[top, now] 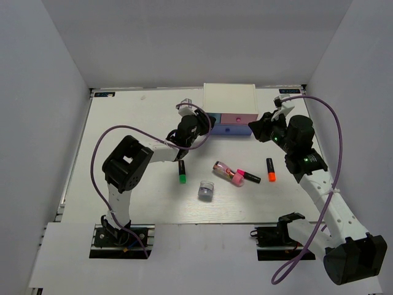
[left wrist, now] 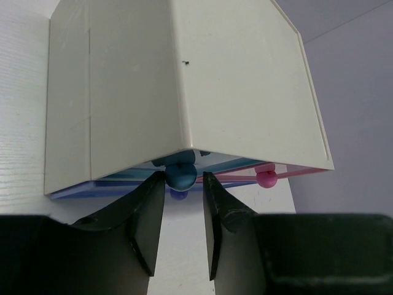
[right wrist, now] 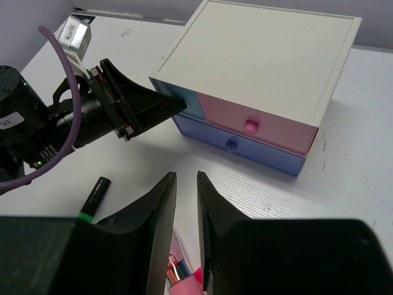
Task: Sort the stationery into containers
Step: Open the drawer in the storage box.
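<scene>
The white cabinet stands at the back of the table, with a light blue drawer, a pink drawer and a violet-blue drawer, all pushed in. My left gripper has its jaws closing around the light blue drawer's round knob. My right gripper hovers in front of the cabinet, narrowly open and holding nothing. On the table lie a green-capped marker, a pink-and-clear tube, a pink-capped marker, an orange-capped marker and a lavender-grey roll.
The pink knob and the violet-blue knob sit close beside the left fingers. White walls enclose the table on three sides. A purple cable loops over each arm.
</scene>
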Controlling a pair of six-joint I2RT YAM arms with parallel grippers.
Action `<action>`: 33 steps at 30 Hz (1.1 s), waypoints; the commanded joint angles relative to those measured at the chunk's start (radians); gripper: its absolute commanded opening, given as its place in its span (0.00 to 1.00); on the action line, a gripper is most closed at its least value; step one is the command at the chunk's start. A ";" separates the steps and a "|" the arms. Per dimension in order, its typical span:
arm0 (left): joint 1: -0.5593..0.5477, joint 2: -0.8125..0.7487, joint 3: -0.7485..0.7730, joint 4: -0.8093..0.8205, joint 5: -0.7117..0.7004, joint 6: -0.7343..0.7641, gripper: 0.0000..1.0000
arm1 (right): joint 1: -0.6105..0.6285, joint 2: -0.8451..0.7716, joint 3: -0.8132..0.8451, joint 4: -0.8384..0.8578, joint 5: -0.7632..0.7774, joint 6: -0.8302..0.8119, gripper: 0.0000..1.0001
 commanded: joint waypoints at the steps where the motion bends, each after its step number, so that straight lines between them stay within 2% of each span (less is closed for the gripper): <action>1: -0.007 0.001 0.034 0.026 -0.017 0.023 0.41 | -0.006 -0.019 -0.018 0.050 0.000 0.006 0.26; 5: -0.016 0.001 0.043 0.026 -0.017 0.032 0.36 | -0.007 -0.020 -0.021 0.051 -0.003 0.006 0.26; 9: -0.016 0.001 0.043 0.035 -0.007 0.032 0.26 | -0.007 -0.019 -0.023 0.051 -0.001 0.006 0.26; 14: -0.034 0.001 0.013 0.053 0.015 0.041 0.20 | -0.012 -0.019 -0.024 0.054 -0.003 0.011 0.26; 33: -0.113 -0.168 -0.219 0.095 0.035 0.050 0.15 | -0.010 -0.011 -0.034 0.065 -0.001 0.010 0.29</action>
